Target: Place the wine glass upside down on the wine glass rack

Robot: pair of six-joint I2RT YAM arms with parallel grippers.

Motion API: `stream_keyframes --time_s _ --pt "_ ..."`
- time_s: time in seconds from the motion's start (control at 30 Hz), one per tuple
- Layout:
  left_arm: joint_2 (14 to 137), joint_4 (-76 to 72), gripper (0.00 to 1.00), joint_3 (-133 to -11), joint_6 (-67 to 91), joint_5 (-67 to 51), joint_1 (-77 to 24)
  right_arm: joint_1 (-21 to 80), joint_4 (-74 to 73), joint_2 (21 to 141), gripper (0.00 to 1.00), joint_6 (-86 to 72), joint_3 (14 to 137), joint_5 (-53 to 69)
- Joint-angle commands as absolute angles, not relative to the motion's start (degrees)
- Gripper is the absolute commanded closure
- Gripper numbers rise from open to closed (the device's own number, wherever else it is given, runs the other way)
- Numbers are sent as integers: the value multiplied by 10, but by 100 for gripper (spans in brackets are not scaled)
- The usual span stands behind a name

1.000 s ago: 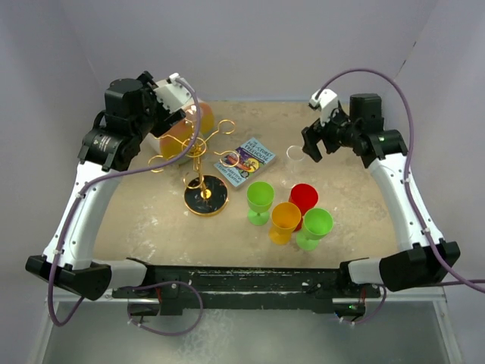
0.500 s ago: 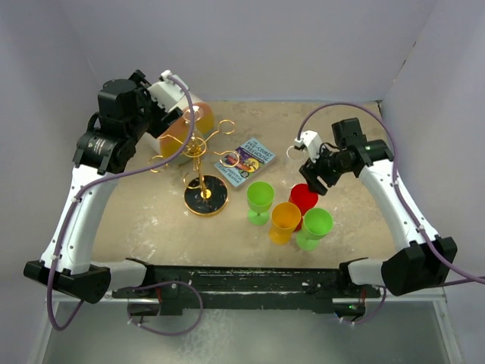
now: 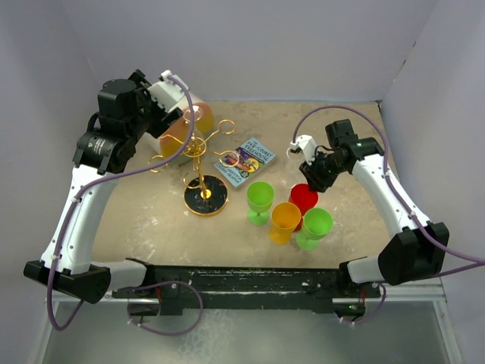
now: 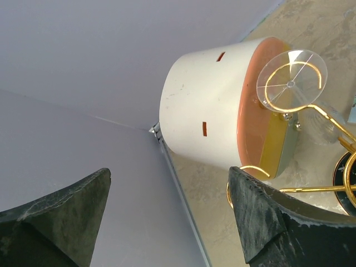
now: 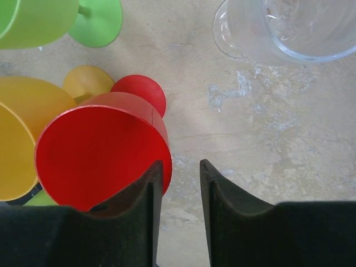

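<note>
4 stemmed plastic glasses cluster upright, all empty: red wine glass, yellow wine glass, green wine glasses. White cylinder lies on its side, orange-yellow end toward the wine glass rack. Clear wine glass has its foot seated on a rack ring. Second clear glass on the table behind the red one.

Fingers of left gripper are wide apart, empty. On right gripper they are narrowly parted with the red glass's wall between, 1 finger at the red rim.

Since 1 s ago the right arm came forward from the rear to the cluster. The left arm barely shifted.
</note>
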State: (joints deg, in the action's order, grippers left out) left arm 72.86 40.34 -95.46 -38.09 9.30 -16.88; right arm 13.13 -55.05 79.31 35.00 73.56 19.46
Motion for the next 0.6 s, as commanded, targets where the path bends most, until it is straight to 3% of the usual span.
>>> stream_keyframes --time_s 0.0,0.33,0.57 --pt "727 379 10 -974 -373 91 -166 134 -544 791 68 354 726 212" --pt "729 379 10 -971 -376 93 -166 134 -561 791 100 325 742 215" --pt "725 375 9 -967 -380 100 -166 81 -551 785 100 302 794 134"
